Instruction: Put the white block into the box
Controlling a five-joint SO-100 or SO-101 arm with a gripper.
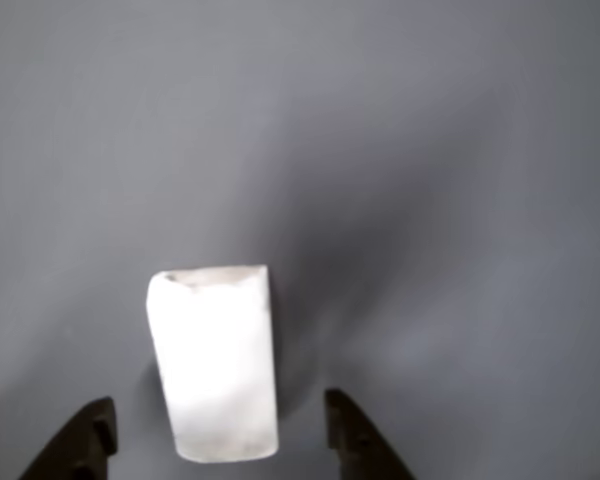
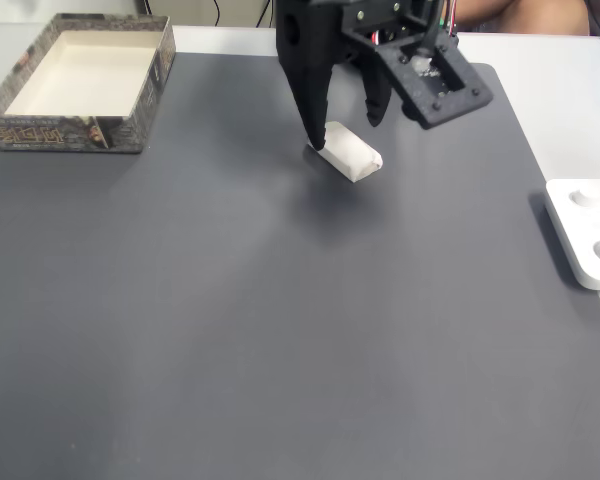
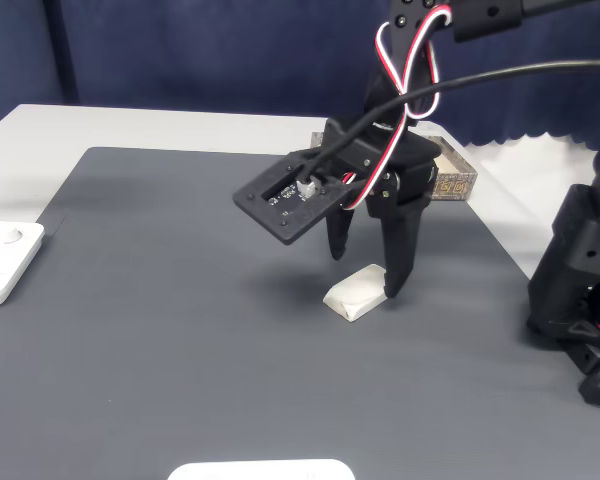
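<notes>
The white block (image 1: 215,365) lies flat on the dark grey mat, a small elongated matte piece. My gripper (image 1: 220,432) is open and lowered over it, with one black fingertip (image 1: 85,440) on each side and clear gaps to the block in the wrist view. In both fixed views the block (image 2: 348,153) (image 3: 357,292) sits between the spread fingers of the gripper (image 2: 345,125) (image 3: 365,272), and one tip stands close by its end. The box (image 2: 65,132), with cream inner walls and a speckled rim, stands at the mat's far left corner in a fixed view; a corner of the box (image 3: 452,180) shows behind the arm.
A flat white device (image 2: 585,235) (image 3: 0,262) rests just off the mat's edge. Another white rounded object (image 3: 260,470) lies at the near edge. A second black arm base (image 3: 580,300) stands at the right. Open mat stretches between block and box.
</notes>
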